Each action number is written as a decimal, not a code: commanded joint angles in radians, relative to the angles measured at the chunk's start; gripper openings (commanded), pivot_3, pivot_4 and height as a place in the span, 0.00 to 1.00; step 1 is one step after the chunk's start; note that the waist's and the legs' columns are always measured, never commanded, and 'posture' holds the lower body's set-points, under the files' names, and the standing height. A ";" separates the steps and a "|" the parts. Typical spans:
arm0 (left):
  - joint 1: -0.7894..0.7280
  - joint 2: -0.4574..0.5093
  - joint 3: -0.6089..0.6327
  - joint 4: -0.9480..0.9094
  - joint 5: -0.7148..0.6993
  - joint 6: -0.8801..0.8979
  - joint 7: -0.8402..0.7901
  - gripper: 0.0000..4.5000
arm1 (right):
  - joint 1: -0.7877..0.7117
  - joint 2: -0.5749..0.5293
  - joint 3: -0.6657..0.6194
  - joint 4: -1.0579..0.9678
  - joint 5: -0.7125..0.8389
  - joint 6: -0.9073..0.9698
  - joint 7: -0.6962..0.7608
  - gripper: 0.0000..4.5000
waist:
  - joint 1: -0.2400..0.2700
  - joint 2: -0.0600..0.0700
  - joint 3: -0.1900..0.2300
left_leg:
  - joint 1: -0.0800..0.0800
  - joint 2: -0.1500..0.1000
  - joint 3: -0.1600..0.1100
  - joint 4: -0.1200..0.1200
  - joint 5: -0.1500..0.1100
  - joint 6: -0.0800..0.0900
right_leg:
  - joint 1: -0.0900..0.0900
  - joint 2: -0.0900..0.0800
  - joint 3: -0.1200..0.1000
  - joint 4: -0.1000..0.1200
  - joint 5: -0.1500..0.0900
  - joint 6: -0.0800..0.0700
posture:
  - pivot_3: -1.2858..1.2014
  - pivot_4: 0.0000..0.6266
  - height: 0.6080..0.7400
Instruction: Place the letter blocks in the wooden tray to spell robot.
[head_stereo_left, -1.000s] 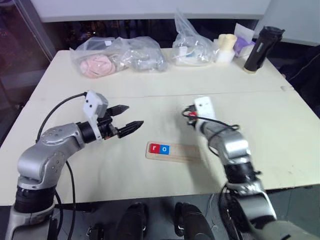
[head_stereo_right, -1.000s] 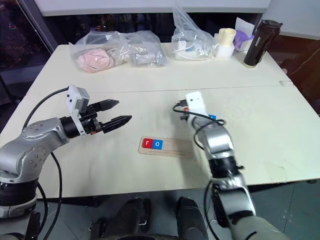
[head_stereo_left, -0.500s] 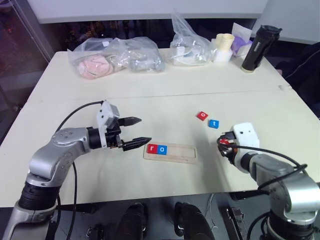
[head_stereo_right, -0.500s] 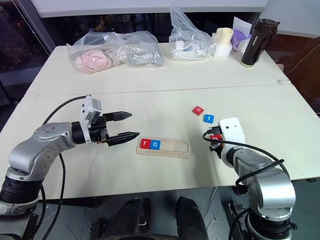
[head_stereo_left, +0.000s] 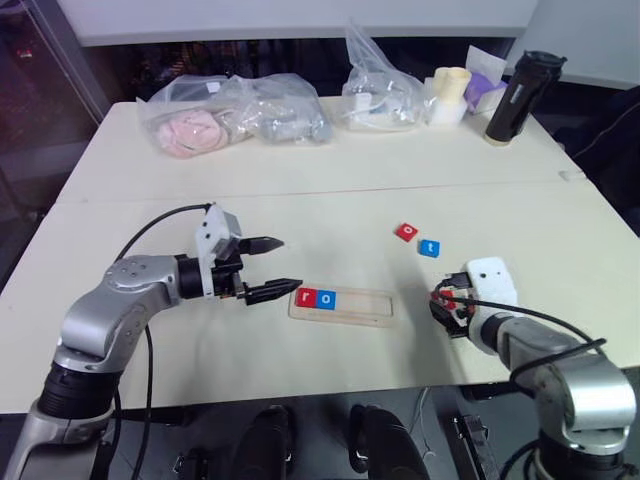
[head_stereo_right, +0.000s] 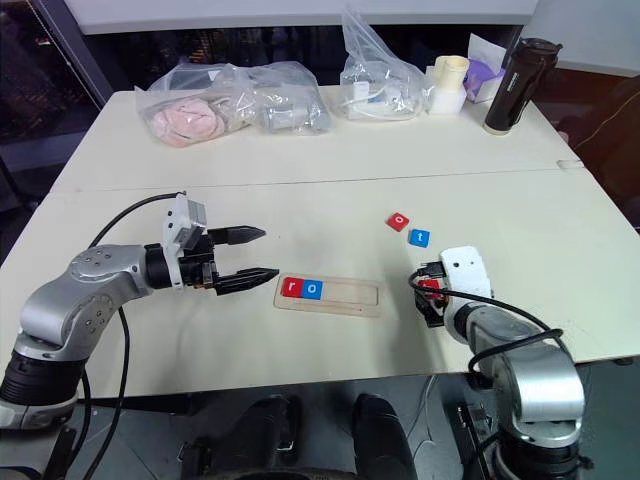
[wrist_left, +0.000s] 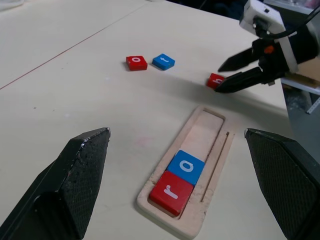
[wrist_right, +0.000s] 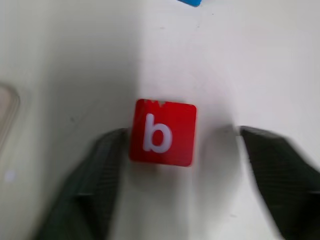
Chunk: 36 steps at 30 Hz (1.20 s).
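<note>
1. Pale wood tray (head_stereo_left: 343, 306) lies flat on my table (head_stereo_left: 300, 180), between the two grippers, with two tiles seated at its left end — a red r (head_stereo_left: 306, 297) and, touching it, a blue o (head_stereo_left: 325, 299). I count three free slots beside them.
2. Three more tiles sit loose on the table, so five in all: a red o (head_stereo_left: 405, 232) and a blue t (head_stereo_left: 428, 247) just beside each other, beyond the tray's right end, and a red b (wrist_right: 163, 132) near the right gripper.
3. My right gripper (wrist_right: 180, 175) has its jaws spread wide with the b tile lying flat on the table between the fingers; one finger is at the tile's edge, the other well clear, so nothing is gripped.
4. My left gripper (head_stereo_left: 272, 267) hovers just off the tray's left end, fingers apart and empty, pointing toward the tray.
5. Far side of the table: three plastic bags (head_stereo_left: 235, 110), a black bottle (head_stereo_left: 516, 98) and a cream container (head_stereo_left: 450, 92) — all well apart from the tiles.
</note>
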 joint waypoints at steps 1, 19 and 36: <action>-0.012 0.005 0.008 -0.013 0.005 -0.014 0.004 1.00 | -0.032 -0.180 -0.011 -0.015 0.111 -0.063 0.194 0.99 | 0.001 0.000 0.000 | 0.000 0.000 0.000 0.000 0.000 0.000 | 0.000 0.000 0.000 0.000 0.000 0.000 | 0.52 0.24 1.00; 0.022 0.048 0.039 -0.100 -0.078 0.048 -0.023 1.00 | -0.091 -0.568 0.260 0.731 -0.043 -1.219 0.933 0.99 | 0.003 -0.002 0.001 | 0.000 0.001 0.001 0.008 0.000 0.000 | 0.004 0.000 0.000 0.001 -0.002 0.004 | 0.52 0.24 1.00; 0.040 0.072 0.047 -0.137 -0.083 0.070 0.043 1.00 | -0.179 -0.506 0.326 0.973 -0.132 -1.384 0.982 0.68 | 0.006 -0.002 0.001 | 0.007 0.001 0.001 0.010 0.000 0.000 | 0.011 -0.001 0.001 0.001 0.000 0.000 | 0.52 0.24 1.00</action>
